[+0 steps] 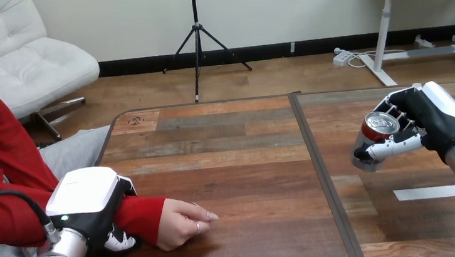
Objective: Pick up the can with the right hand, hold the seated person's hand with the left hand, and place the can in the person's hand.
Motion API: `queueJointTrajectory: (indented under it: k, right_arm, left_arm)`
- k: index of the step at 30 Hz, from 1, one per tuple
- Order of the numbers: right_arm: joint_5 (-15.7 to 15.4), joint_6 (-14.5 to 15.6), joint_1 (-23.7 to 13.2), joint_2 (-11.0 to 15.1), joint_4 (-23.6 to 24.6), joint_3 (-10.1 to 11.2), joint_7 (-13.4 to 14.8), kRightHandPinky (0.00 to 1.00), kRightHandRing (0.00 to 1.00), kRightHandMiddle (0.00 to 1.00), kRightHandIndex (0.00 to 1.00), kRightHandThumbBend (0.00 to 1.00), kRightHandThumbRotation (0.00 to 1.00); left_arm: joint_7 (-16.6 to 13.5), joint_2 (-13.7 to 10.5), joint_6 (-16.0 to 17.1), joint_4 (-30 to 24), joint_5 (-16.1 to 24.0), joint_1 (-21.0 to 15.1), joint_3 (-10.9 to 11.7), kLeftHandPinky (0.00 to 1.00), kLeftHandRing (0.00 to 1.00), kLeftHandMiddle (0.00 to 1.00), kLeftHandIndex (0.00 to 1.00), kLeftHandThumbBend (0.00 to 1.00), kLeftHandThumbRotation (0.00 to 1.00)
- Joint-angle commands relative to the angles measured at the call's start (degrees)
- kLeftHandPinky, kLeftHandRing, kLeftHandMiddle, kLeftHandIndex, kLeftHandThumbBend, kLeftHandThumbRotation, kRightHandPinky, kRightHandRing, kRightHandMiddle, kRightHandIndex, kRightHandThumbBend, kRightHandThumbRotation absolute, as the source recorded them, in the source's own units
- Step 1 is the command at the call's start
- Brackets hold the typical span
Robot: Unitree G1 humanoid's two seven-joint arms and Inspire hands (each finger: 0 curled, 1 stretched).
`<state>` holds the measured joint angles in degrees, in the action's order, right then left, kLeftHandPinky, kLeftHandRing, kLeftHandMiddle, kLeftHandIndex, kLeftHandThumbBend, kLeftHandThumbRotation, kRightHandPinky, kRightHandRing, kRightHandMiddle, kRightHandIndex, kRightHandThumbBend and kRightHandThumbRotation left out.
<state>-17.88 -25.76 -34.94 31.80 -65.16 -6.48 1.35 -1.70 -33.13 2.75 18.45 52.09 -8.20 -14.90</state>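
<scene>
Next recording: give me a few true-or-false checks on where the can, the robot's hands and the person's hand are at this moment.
1. The right hand has its fingers curled round the can. True.
2. The can lies in the person's hand. False: the person's hand rests on the table holding nothing, with the can far off to the right.
3. The left hand is curled round the person's wrist. True.
4. The can stands upright. False: it is tilted in the right hand.

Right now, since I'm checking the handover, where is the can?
Head view, right side: the can is gripped in the robot's right hand over the table, well apart from the person's hand at the left.
</scene>
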Motion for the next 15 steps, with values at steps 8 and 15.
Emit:
queueJointTrajectory:
  k: [8, 15]
  right_arm:
    - [0.97, -1.12, -2.92, 1.01, 3.81, 1.55, 1.13, 0.38, 0.41, 0.44, 0.45, 0.85, 0.00]
    - [0.97, -1.64, -2.90, 0.92, 3.63, 1.52, 1.19, 0.37, 0.40, 0.44, 0.45, 0.85, 0.00]
  left_arm:
    - [-0.79, -0.59, 1.34, 1.64, -0.29, -2.71, -1.47, 0.42, 0.51, 0.56, 0.56, 0.88, 0.00]
    - [-2.09, -0.38, 3.12, 2.45, -0.98, -2.82, -1.31, 0.40, 0.49, 0.53, 0.54, 0.88, 0.00]
